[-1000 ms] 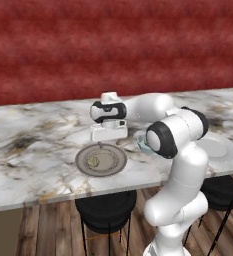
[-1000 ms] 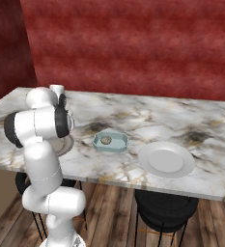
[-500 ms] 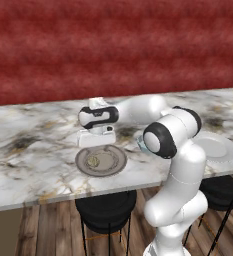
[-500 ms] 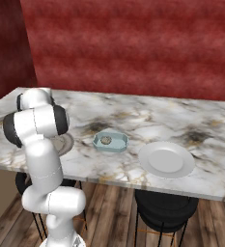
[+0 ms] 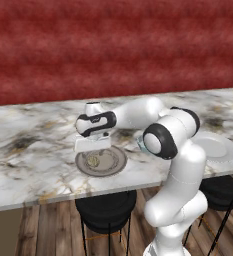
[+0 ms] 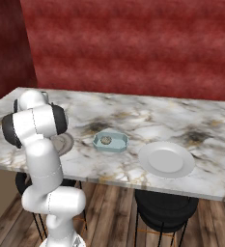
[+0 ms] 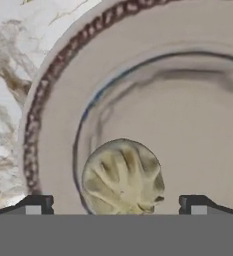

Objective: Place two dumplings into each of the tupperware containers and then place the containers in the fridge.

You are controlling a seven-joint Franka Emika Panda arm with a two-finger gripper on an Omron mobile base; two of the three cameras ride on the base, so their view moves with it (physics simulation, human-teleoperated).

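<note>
We're looking at a polished marble counter [image 5: 33,150], white with grey and gold veining, and on it a grey-brown plate [image 7: 53,130] that reads as glazed stoneware, its smooth face ringed by a beaded brown rim, with a pale tan dumpling [image 7: 123,177] whose doughy skin is pleated and faintly shiny. In the right base view we see a translucent light-blue plastic tupperware container [image 6: 111,142] and a smooth, satin white plate [image 6: 166,159]. Behind it all we've got a rough, matt red wall [image 5: 113,45], brown wood planks on the floor [image 6: 114,207], and the arm's [image 5: 175,165] glossy white shell with dark matt joints.
</note>
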